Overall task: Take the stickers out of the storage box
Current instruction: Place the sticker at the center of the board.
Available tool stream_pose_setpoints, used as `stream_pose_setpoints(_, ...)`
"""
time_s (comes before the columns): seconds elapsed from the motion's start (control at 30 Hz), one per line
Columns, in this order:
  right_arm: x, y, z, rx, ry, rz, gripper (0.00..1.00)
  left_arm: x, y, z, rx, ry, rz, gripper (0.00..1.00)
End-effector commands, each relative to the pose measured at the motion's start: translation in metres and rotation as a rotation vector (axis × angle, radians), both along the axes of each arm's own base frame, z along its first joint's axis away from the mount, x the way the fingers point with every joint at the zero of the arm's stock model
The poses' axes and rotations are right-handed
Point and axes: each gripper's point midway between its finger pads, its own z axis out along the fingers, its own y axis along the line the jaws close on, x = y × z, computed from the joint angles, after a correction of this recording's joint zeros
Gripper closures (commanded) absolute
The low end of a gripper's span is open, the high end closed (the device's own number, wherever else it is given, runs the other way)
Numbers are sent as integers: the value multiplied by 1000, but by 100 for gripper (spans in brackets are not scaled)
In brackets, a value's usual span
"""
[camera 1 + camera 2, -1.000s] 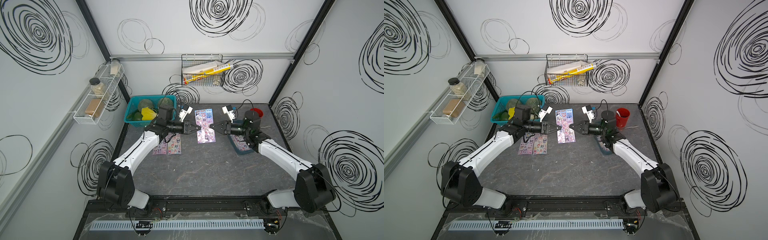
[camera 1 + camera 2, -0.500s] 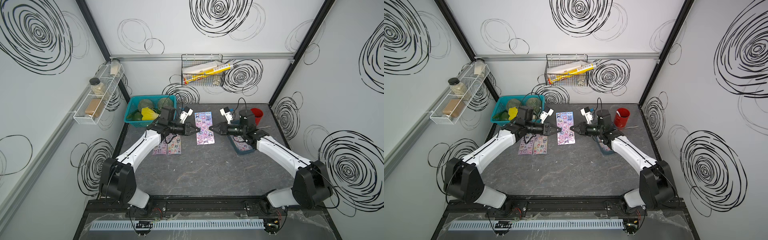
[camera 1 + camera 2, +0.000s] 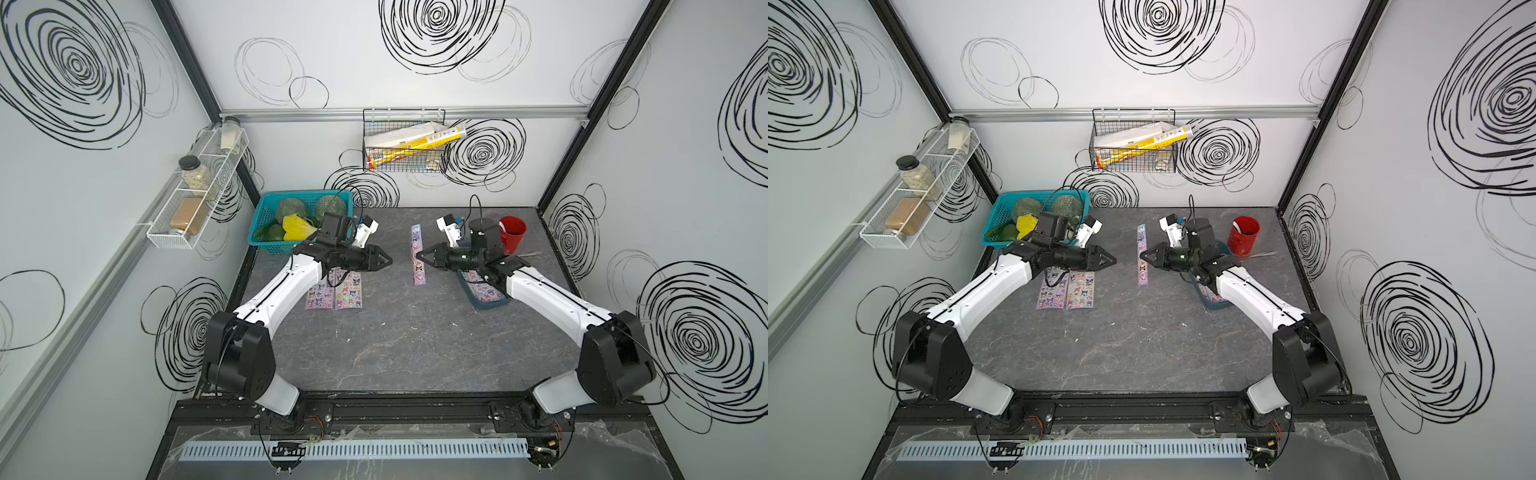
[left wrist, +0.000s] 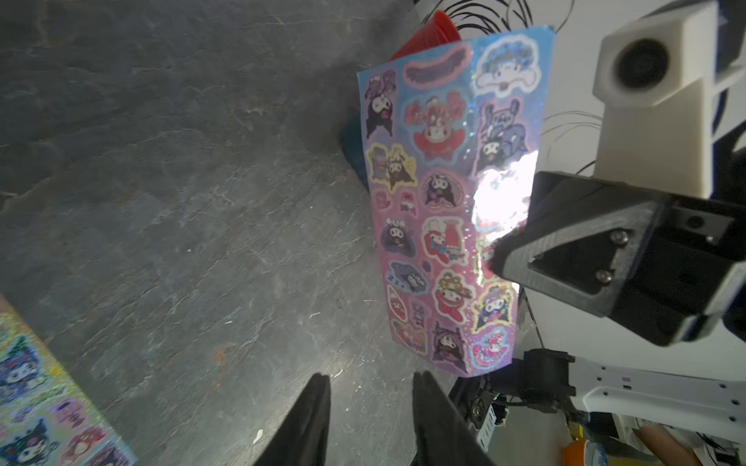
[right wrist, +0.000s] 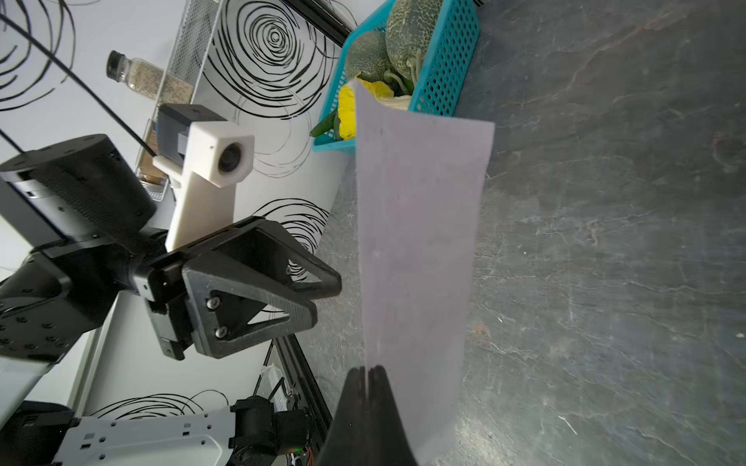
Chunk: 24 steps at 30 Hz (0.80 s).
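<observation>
left gripper (image 3: 387, 262) has let go of the sticker sheet (image 3: 417, 240) that both grippers held spread between them a second ago, and has backed off toward its own side. its fingers (image 4: 315, 407) now stand apart, bare table (image 4: 161, 201) showing through the gap, nothing held. sheet no longer faces up: it hangs on edge above the middle-back of the table, a thin strip in both top views, between the two gripper tips and just clear of the left one. right gripper (image 3: 420, 254) is closed on one edge of it; right wrist view shows the fingertips pressed together on the sheet, plain pale back toward that camera. left wrist view shows the printed side, pink running to pale blue, with glare near the pinch. two more sheets (image 3: 348, 293) lie flat side by side on the table under the left gripper, in front of the blue basket (image 3: 266, 246). storage box (image 3: 490, 306) sits on the right side of the table, partly under the right arm, with stickers (image 3: 482, 291) lying in it; count not readable. red cup (image 3: 512, 232) stands behind the box.
</observation>
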Motion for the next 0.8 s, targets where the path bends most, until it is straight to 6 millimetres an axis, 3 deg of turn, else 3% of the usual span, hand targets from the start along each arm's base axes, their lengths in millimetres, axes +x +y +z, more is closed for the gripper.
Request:
stream_pose_setpoints(0.0,7,13,-13,-29,-3,-3,100,17,30,-6,85,-14,116,60)
stream_pose_setpoints(0.4,-1,117,-65,-40,67,157,100,29,77,13,139,-100,329,59)
stream_pose_setpoints(0.63,10,113,-137,-146,147,97,100,30,85,19,132,-115,356,59)
stream_pose_setpoints(0.77,17,96,-159,-215,159,38,100,29,82,21,120,-115,337,59)
